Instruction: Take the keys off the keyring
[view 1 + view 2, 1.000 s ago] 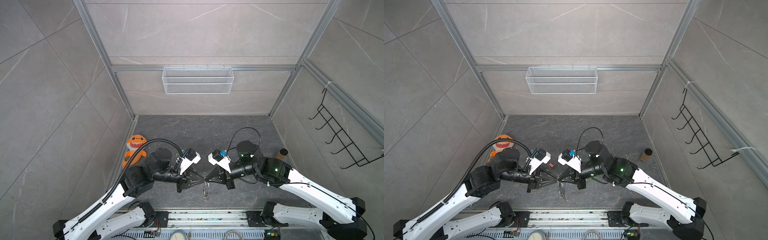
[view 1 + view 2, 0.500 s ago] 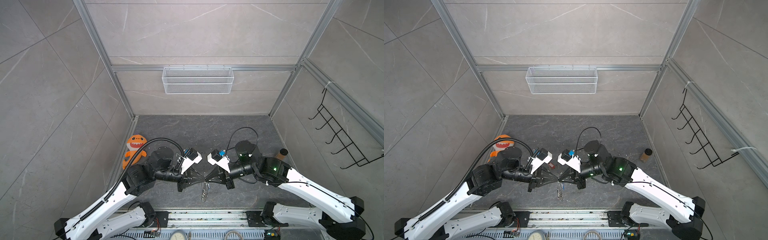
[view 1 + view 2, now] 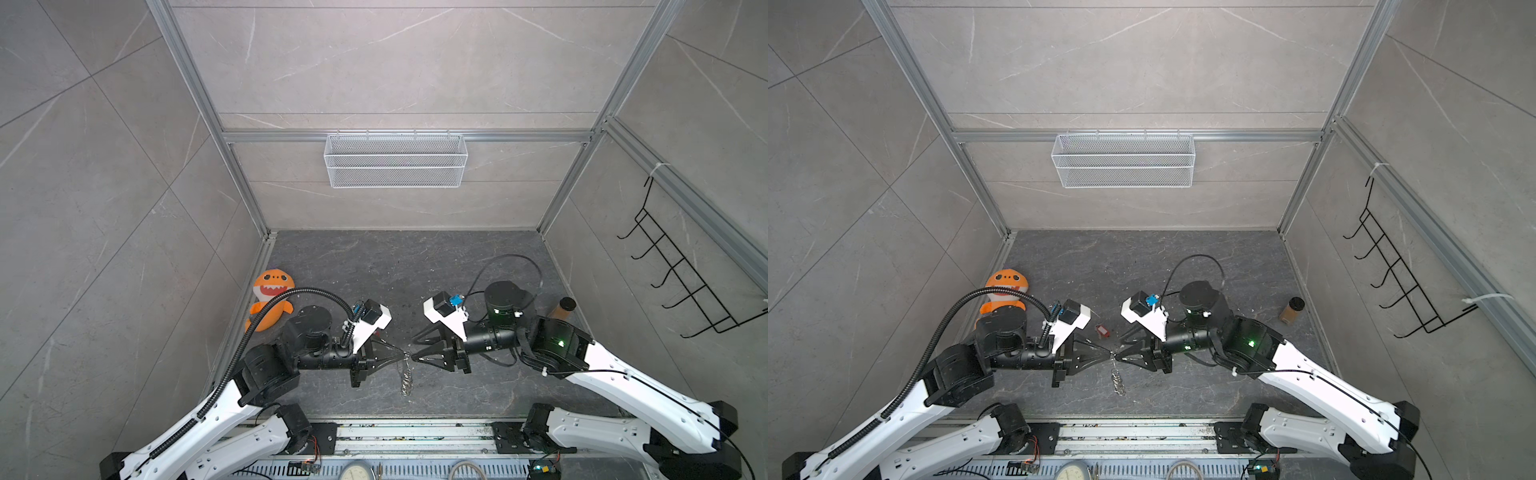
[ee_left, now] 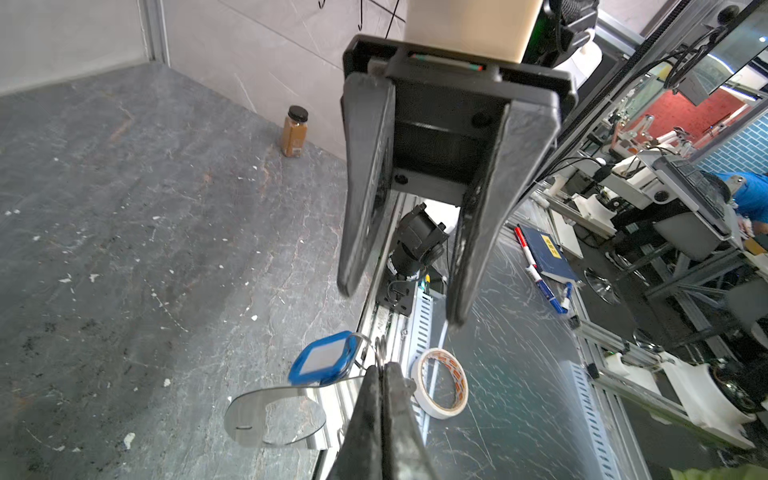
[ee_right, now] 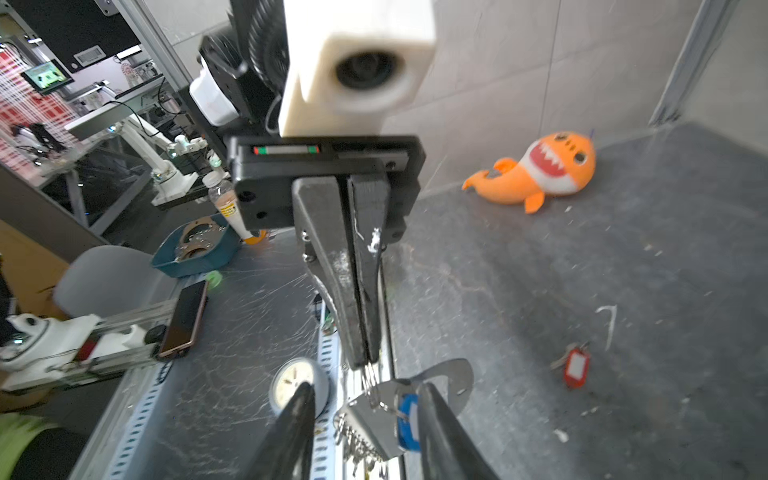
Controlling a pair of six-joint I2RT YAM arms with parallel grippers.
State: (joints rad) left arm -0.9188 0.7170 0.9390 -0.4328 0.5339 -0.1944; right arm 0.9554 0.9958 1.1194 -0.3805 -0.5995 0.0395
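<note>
Left gripper: jaws clamped on a keyring ring, so it dangles.
Right gripper: jaws apart, likely poised for the blue-tagged key.
Red-tagged key: loose on the table.

In both top views the left arm reaches in from seven o'clock and the right arm from five o'clock, almost tip to tip. The left gripper points to three o'clock, jaws pressed together on the keyring. The right gripper points to nine o'clock, jaws parted.
</note>
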